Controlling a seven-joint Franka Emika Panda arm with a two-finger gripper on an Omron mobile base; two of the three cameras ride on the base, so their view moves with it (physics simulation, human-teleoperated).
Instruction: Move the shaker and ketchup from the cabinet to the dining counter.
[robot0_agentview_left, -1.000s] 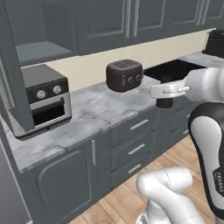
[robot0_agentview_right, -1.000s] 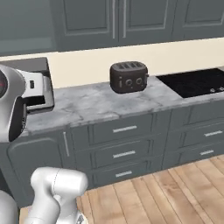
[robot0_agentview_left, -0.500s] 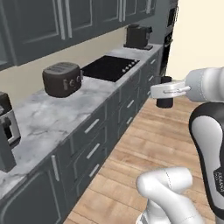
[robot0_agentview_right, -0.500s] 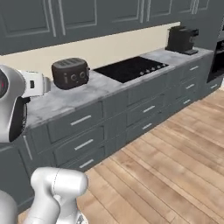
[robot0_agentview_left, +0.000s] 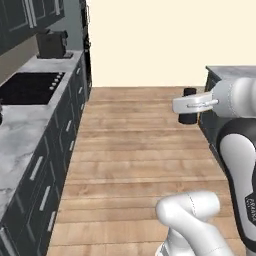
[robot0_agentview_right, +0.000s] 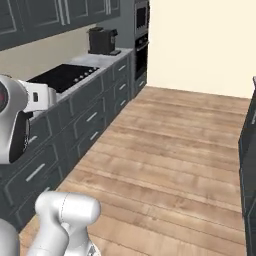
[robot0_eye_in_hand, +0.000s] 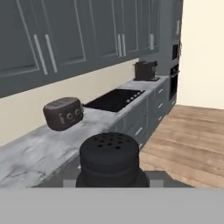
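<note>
**Shaker carried in the gripper above the floor**

The black shaker (robot0_agentview_left: 188, 106) is held in the gripper (robot0_agentview_left: 189, 104), clear of the wooden floor (robot0_agentview_left: 135, 150), the fingers pinching it from both sides. In the hand view its perforated top (robot0_eye_in_hand: 109, 151) sits at 6 o'clock, low in the frame; the fingertips show on either side of the shaker's base. A toaster (robot0_eye_in_hand: 64, 113) is seen at 9 o'clock, a coffee machine (robot0_eye_in_hand: 145, 70) at 1 o'clock. No legible writing is made out.

small light lettering on the black band of the white robot arm (robot0_agentview_left: 248, 210) at near right, too blurred to read
</note>
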